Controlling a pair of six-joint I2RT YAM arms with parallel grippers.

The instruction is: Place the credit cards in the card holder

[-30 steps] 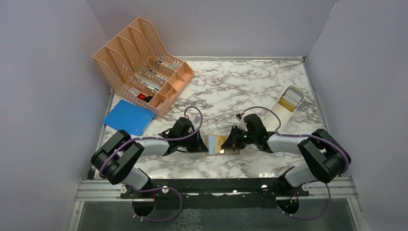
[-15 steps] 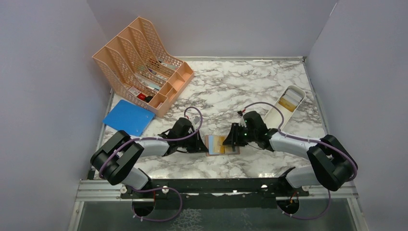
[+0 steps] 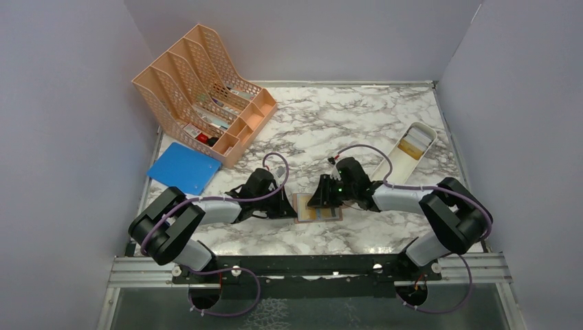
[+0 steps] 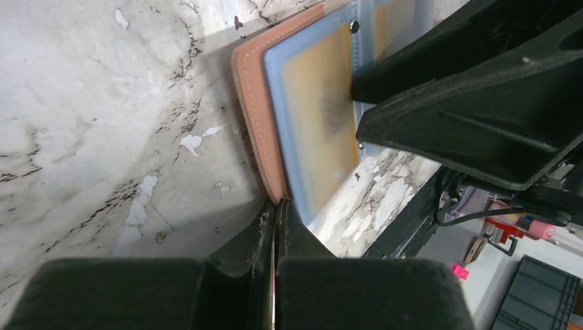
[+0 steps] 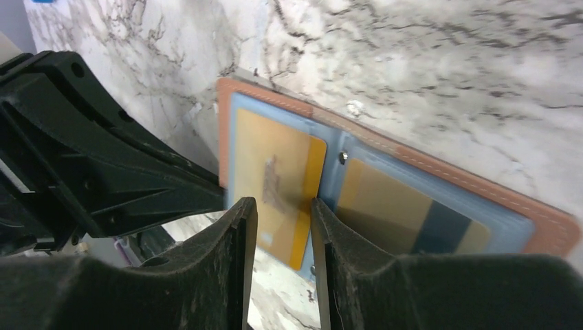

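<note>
**Inspector:** Top view first.

**Assistant:** The holder [image 3: 317, 210] lies open at the middle of the worktop's [image 3: 357, 117] near edge, with both claws at it. Over the last second the right gripper [image 3: 320, 200] has shifted leftward across it. The left gripper [image 3: 289, 206] has not stirred from the holder's left end, and the holder itself has stayed put. The tray [image 3: 405, 165] by the right edge holds something yellowish, too small to name.

**Inspector:** Left wrist?

**Assistant:** The left claw is pressed together, its tips against the holder's tan rim. Nothing shows between them. I judge that it is pinning the holder down. Beyond it a gold card [image 4: 320, 117] lies on the blue lining, blurred.

**Inspector:** Right wrist?

**Assistant:** This is where the change is. The right jaws now stand a little apart, where a second ago they were nearer shut, and they pinch nothing. They hang over the gold card on the left panel. A second card [image 5: 402, 206] sits in the right panel's pocket.

**Inspector:** What does that mean for the task?

**Assistant:** In my judgement the gold card has just been let go, so this placement is about done. I cannot tell whether the card is fully seated in its slot. If the tray holds more cards, those remain to be fetched.
</note>
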